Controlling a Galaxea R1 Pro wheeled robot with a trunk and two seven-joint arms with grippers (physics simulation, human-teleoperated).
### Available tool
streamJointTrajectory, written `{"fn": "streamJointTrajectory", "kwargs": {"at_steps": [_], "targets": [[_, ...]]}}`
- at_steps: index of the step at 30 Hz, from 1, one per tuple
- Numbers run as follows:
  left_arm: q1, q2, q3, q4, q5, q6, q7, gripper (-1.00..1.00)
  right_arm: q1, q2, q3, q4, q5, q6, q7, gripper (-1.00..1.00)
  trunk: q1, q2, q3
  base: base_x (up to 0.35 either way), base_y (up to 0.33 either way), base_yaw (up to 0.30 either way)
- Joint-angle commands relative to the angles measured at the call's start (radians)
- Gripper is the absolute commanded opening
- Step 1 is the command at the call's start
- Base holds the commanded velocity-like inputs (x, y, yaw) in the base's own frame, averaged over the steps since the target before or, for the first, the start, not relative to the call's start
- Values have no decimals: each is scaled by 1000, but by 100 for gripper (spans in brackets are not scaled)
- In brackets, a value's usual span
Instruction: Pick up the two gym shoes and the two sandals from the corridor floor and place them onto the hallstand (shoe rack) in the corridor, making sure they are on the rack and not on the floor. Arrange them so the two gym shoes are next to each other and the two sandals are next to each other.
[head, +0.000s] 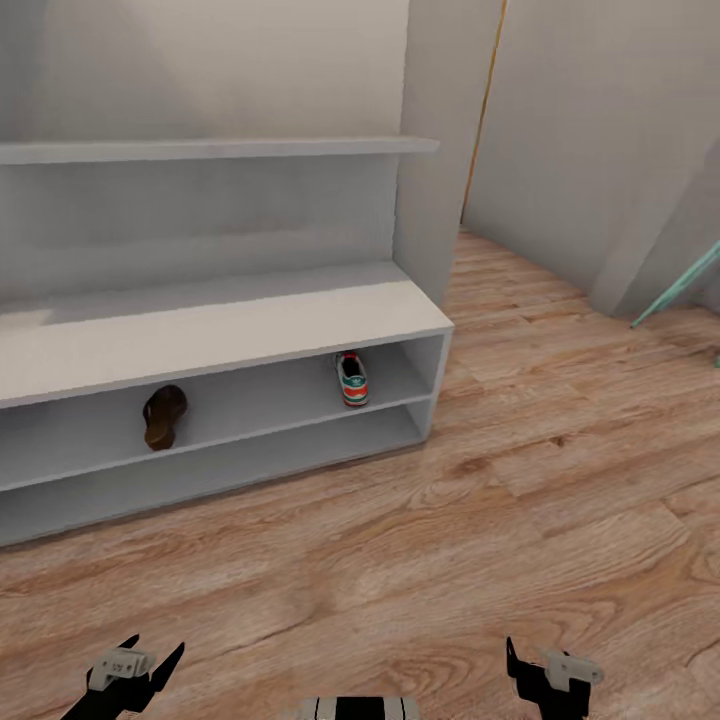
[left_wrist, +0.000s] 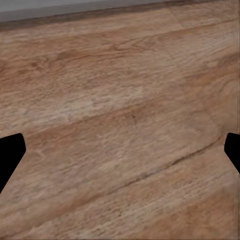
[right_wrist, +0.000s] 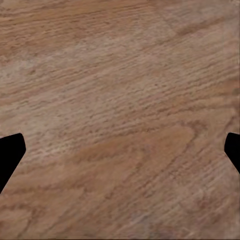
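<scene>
The pale-grey hallstand (head: 230, 335) stands against the wall ahead. One brown sandal (head: 164, 415) lies in its upper shelf slot toward the left. One white gym shoe (head: 351, 378) with green stripes and a red heel sits in the same slot near the right end. Low in the head view, my left gripper (head: 128, 668) is open over the corridor floor (head: 480, 520), and my right gripper (head: 545, 677) is open too. In both wrist views the dark fingertips (left_wrist: 11, 152) (right_wrist: 11, 152) stand far apart with only wood planks between them.
A grey wall shelf (head: 215, 149) runs above the hallstand's flat top. A wall corner (head: 435, 150) stands at the hallstand's right end, and the corridor continues beyond it. A teal slanted bar (head: 680, 285) sits at the far right.
</scene>
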Motion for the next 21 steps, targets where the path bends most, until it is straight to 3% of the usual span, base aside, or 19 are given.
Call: {"fn": "streamJointTrajectory", "kwargs": {"at_steps": [1, 21], "targets": [[0, 0, 2, 1, 9, 2, -10, 100, -1, 0, 11, 0, -10, -1, -6, 100, 0, -1, -4, 0, 0, -292], [0, 0, 3, 1, 13, 3, -6, 100, 3, 1, 11, 1, -26, -1, -7, 100, 1, -1, 0, 0, 0, -292]]}}
